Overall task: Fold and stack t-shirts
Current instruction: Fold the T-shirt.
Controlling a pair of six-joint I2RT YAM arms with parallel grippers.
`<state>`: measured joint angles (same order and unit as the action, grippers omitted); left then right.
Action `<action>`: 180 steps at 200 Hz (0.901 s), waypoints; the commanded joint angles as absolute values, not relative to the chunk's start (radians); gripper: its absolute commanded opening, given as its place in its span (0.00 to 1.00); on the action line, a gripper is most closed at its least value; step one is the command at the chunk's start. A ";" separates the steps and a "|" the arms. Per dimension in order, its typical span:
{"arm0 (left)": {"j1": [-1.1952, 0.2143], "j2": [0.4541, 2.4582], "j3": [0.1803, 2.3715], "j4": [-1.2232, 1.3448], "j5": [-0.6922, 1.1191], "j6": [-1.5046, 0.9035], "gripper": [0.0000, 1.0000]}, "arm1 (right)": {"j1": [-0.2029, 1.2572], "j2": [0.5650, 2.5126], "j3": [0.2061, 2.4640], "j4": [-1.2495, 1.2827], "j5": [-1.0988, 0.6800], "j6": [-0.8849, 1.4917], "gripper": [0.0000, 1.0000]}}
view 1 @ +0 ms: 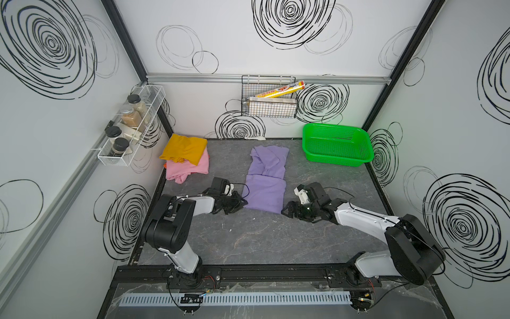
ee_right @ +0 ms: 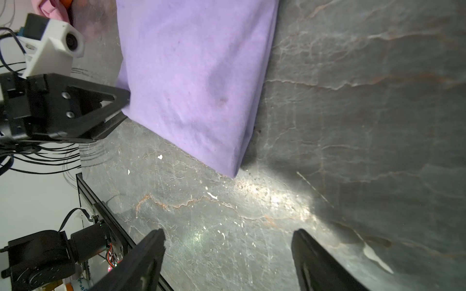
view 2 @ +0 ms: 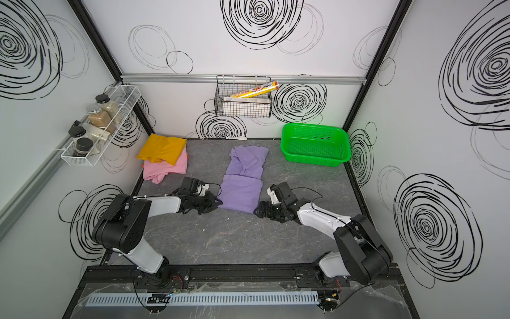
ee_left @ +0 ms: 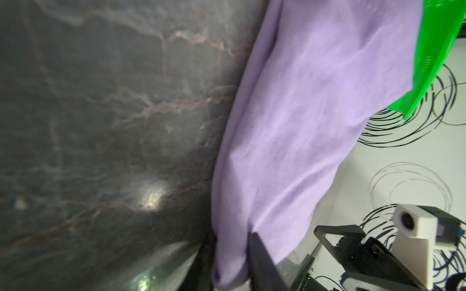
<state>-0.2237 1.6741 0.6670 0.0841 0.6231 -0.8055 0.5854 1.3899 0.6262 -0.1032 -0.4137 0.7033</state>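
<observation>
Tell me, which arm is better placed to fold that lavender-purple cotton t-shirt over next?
Probably left. The left gripper pinches the near corner of the lavender-purple cotton t-shirt; the right gripper hangs open just short of the opposite near corner, holding nothing.

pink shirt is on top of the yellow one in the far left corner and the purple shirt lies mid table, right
Not quite: the order is the reverse. The yellow shirt lies on top of the pink shirt in the far left corner, as both top views show. The purple shirt does lie mid table.
</observation>
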 commanded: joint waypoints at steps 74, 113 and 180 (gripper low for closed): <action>-0.239 1.637 0.679 0.040 0.649 -0.789 0.00 | 0.584 1.568 0.612 0.189 -0.480 0.823 0.81; -0.244 1.614 0.696 0.009 0.655 -0.792 0.00 | 0.583 1.650 0.621 0.309 -0.489 0.863 0.73; -0.247 1.608 0.724 -0.009 0.660 -0.798 0.00 | 0.589 1.693 0.613 0.358 -0.517 0.896 0.00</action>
<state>-0.2405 1.6283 0.6998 -0.0029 0.6365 -0.8036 0.5854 1.7000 0.6182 0.3523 -0.5068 0.9005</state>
